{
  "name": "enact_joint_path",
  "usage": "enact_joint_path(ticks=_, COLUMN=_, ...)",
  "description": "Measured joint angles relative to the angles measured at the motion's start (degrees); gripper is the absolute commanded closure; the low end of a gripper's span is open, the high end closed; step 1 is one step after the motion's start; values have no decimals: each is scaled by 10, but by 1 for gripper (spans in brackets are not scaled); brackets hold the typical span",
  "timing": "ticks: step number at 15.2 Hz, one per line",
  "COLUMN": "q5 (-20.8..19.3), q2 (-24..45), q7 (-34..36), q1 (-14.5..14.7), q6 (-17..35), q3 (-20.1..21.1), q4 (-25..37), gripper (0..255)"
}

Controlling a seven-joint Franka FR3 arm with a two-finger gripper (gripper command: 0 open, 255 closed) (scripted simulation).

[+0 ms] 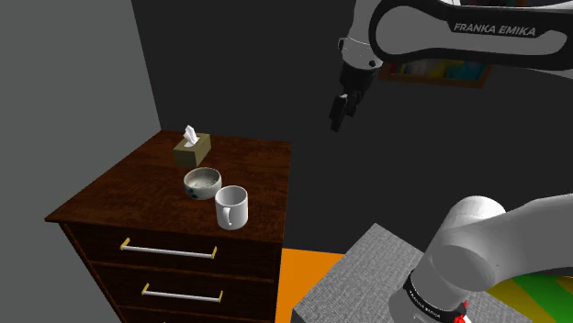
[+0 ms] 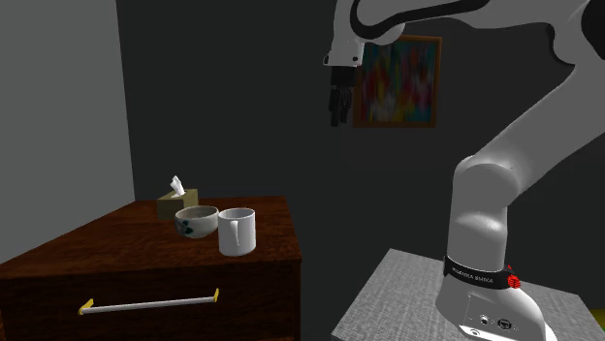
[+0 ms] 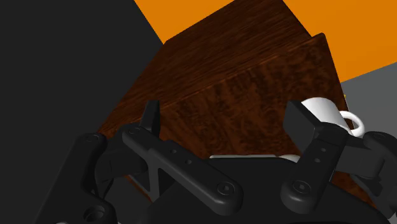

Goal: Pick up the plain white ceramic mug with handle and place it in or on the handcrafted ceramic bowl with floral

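A white Franka arm is rising from its grey stand [image 1: 363, 275], which is sitting off the side of the dark wood dresser [image 1: 110, 197], with a strip of orange floor [image 1: 298, 275] showing between stand and dresser. The dresser's front is facing the shoulder camera, its drawers carrying pale bar handles [image 1: 169, 250].

On the dresser top, the white mug [image 1: 231, 207] is standing upright, close to the front edge and toward the side nearest the stand. Bare wood is showing between the mug and both of those edges. Just behind it, farther in from the dresser's front, the pale bowl [image 1: 202, 183] with dark blue markings is sitting mouth up; whether the two are touching cannot be told. Farther back, near the dresser's rear edge, a tan tissue box [image 1: 192, 150] is standing with a white tissue poking up. A broad stretch of bare dresser top is lying on the side away from the stand.

The black gripper [image 1: 340, 115] is hanging high above the level of the dresser top and out past its stand-side edge, well apart from the mug. In the wrist view its jaws are standing wide apart, holding nothing. High on the dark wall beyond the dresser, a colourful framed painting [image 2: 399, 82] is hanging.
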Motion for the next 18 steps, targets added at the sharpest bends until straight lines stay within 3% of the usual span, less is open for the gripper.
enact_joint_path(ticks=8, q5=26, q2=76, q7=39, q1=12, q6=77, q3=25, q4=-18, gripper=0)
enact_joint_path(ticks=18, q5=53, q2=256, q7=102, q1=29, q6=201, q3=69, q4=16, gripper=0)
